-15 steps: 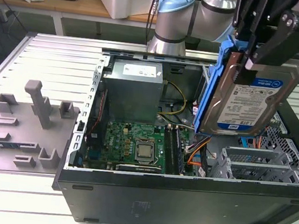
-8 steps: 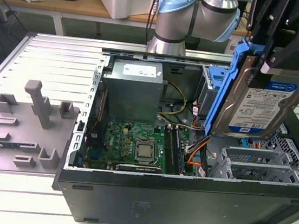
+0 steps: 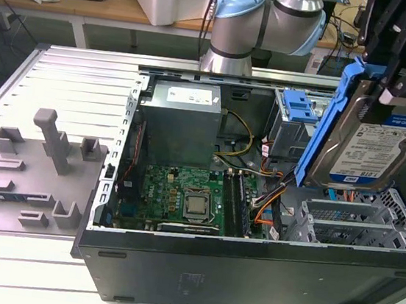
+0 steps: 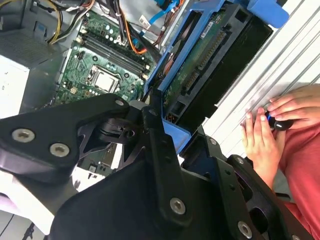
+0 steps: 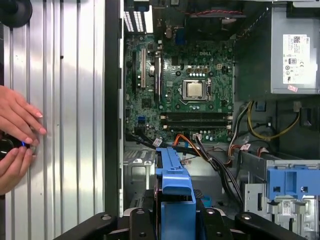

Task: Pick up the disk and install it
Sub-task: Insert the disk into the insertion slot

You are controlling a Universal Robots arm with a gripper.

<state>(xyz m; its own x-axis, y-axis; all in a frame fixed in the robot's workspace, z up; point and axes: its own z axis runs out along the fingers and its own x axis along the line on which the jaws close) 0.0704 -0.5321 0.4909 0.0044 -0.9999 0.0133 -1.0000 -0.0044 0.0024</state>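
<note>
A: Hand first. State?
B: Black two-finger hand (image 3: 376, 99), upper right of the exterior view. It's clamped on the top edge of the flat silver rectangular disk (image 3: 378, 147), which has a white-and-blue label and blue plastic side rails.
A: Disk where?
B: In the air, on edge and tilted, label facing the camera, right side of the frame. It hangs over the grey metal drive cage (image 3: 358, 219) at the lower right of the case interior.
A: Case?
B: Black open computer tower (image 3: 247, 276) lying on its side, centre to lower right. Green motherboard (image 3: 183, 194) mid-frame, grey metal power supply box (image 3: 180, 123) above it in the frame. Orange cables (image 3: 265, 204) run between board and cage.
A: Second blue part?
B: Blue plastic bracket (image 3: 300, 104) atop another grey cage. It's just left of the disk in the frame and apart from it.
A: Wrist views?
B: Second wrist view shows the disk's circuit-board side, with black hand links in front. First wrist view shows its blue end handle between black hand parts, motherboard beyond.
A: Around the case?
B: Ribbed silver metal surface (image 3: 72, 69), with a grey moulded fixture tray (image 3: 38, 169) at left. Blue-and-silver robot arm joint (image 3: 264, 15) top centre. A person's fingers (image 5: 25, 115) rest on the surface in both wrist views, around a small dark object. Can't tell what it is.
</note>
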